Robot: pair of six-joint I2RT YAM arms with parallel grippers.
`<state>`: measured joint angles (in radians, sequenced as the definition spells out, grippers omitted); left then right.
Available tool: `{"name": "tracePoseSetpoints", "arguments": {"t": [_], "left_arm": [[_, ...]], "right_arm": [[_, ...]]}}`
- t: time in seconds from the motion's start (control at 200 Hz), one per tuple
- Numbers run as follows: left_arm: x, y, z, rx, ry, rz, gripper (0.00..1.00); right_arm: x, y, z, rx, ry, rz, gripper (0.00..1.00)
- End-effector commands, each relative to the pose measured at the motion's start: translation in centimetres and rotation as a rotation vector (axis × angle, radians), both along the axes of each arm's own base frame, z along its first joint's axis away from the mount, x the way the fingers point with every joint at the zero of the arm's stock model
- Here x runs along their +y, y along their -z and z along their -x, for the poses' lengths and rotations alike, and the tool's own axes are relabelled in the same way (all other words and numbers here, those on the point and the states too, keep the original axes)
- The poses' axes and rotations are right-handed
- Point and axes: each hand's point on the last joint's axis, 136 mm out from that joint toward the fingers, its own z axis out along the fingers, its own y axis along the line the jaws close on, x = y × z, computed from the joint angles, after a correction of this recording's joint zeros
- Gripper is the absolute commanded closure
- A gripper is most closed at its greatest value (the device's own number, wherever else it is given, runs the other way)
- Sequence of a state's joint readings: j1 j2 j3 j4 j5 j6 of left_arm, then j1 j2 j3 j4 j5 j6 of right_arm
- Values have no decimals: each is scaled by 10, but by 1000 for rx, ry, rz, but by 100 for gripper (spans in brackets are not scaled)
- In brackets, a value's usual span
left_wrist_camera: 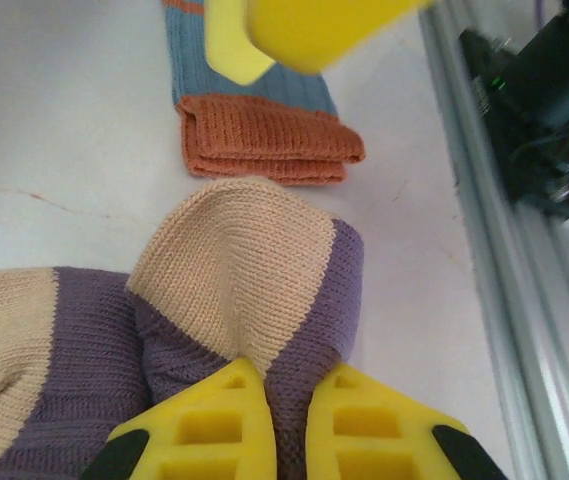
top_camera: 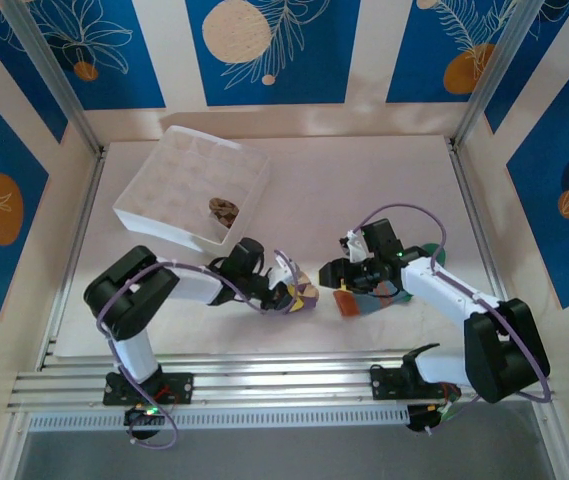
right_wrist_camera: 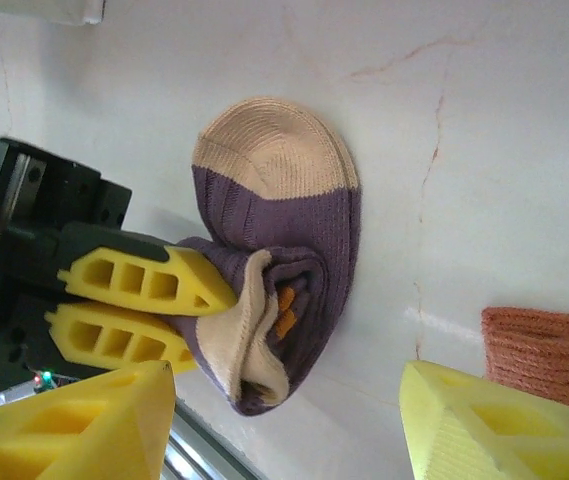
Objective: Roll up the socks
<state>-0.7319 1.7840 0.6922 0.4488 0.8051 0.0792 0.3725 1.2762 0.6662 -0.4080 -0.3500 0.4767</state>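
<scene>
The purple sock [left_wrist_camera: 244, 270] with a tan toe lies partly rolled on the white table, and my left gripper [left_wrist_camera: 286, 400] is shut on its folded purple fabric. In the right wrist view the purple sock [right_wrist_camera: 284, 220] shows orange stripes inside its roll. My right gripper [right_wrist_camera: 289, 375] stands open just to the right of it, touching nothing. From above, the left gripper [top_camera: 289, 297] and the right gripper [top_camera: 332, 275] face each other over this sock [top_camera: 304, 297]. The blue-grey sock [left_wrist_camera: 264, 140] with an orange cuff lies flat beside it. The brown sock [top_camera: 224, 210] sits in the box.
A white gridded fabric box [top_camera: 164, 225] stands at the back left of the table. Metal rails [top_camera: 264, 385] run along the near edge, in front of the purple sock. The table's right and far sides are bare white surface.
</scene>
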Motion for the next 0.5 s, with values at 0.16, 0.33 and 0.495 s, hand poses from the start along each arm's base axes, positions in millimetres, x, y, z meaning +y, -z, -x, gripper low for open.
{"name": "tracePoseSetpoints", "arguments": {"t": [0.16,0.33,0.495], "left_arm": [[12,18,-5,352,-61,0,100],[21,45,-7,393,-102,-140,96],[30,61,-8,396,-133,-247,89]], "right_arm": [[16,9,2,25,-49,-84,38],[26,19,-1,44,-72,-84,38],[41,28,-6,66,-104,-76,39]]}}
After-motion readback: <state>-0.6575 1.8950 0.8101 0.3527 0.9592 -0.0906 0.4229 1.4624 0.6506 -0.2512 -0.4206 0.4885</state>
